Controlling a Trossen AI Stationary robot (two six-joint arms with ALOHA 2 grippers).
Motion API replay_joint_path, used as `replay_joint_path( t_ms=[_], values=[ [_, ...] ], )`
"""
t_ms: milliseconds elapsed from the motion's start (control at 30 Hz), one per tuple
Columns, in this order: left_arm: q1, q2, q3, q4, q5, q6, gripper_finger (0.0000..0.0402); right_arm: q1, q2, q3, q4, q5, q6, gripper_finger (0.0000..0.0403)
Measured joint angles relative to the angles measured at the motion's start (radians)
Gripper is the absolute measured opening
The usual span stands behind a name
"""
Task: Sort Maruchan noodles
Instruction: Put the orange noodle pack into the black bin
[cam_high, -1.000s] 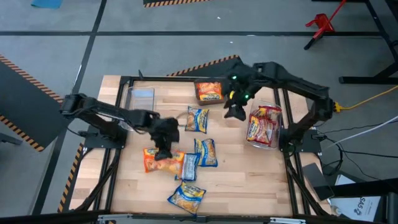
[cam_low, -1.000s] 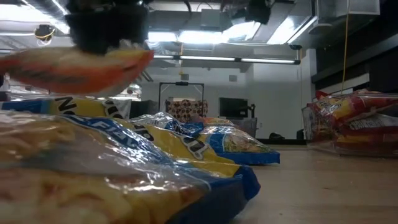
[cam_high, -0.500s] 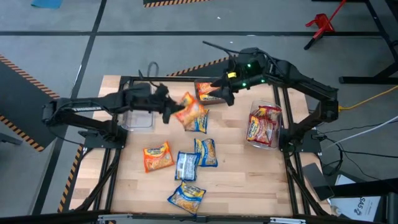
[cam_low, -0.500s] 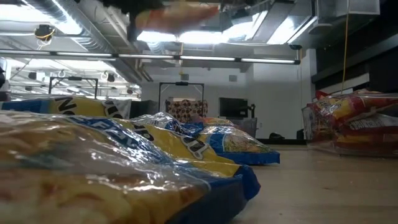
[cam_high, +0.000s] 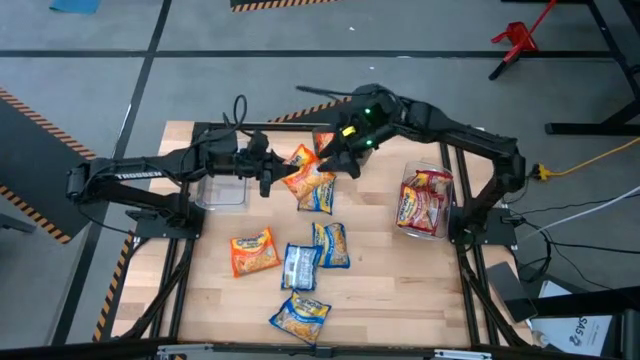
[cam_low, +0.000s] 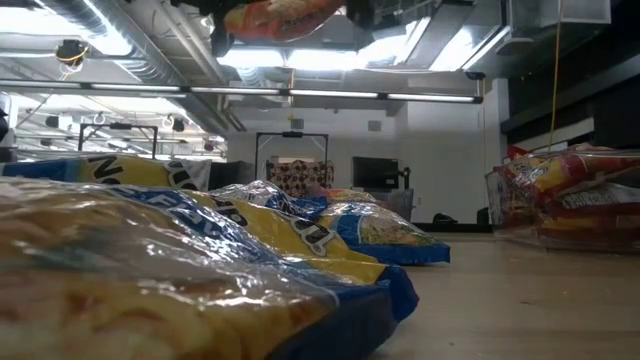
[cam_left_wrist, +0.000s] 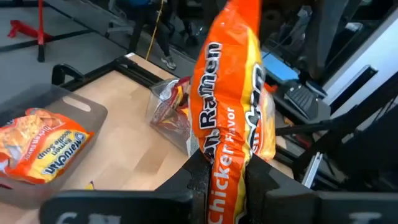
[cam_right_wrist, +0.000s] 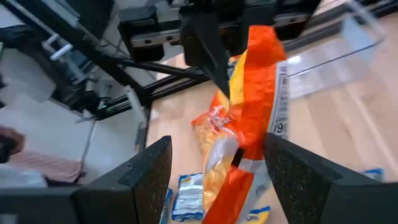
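The left gripper (cam_high: 272, 176) pinches an orange packet (cam_high: 301, 172) aloft near the table's (cam_high: 400, 290) far edge. The right gripper (cam_high: 335, 160), fingers spread, flanks it: a handover. Next, the right should close before the left releases.

Pale wooden tabletop (cam_high: 390, 290) in black metal frame, blue-and-yellow glossy noodle packets (cam_high: 330, 244) and orange packet (cam_high: 254, 251) scattered flat, clear plastic bins (cam_high: 424, 205) at edges
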Motion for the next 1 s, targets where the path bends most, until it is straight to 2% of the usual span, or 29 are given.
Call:
replay_joint_path(
  t_ms=[300, 533, 800, 1000],
  values=[
    [0.0, 0.0, 0.0, -0.007, 0.002, 0.007, 0.0038, 0.005, 0.071, 0.0, -0.004, 0.007, -0.047, 0.0241],
    [0.0, 0.001, 0.0, -0.013, 0.016, 0.007, 0.0038, -0.03, 0.045, -0.001, -0.043, 0.011, -0.047, 0.0241],
    [0.0, 0.0, 0.0, -0.016, 0.018, 0.01, 0.0038, -0.025, 0.003, 0.0, -0.058, 0.124, -0.191, 0.0241],
    [0.0, 0.0, 0.0, -0.019, 0.019, 0.017, 0.0038, -0.028, 0.031, 0.0, -0.01, 0.04, -0.141, 0.0254]
  ],
)
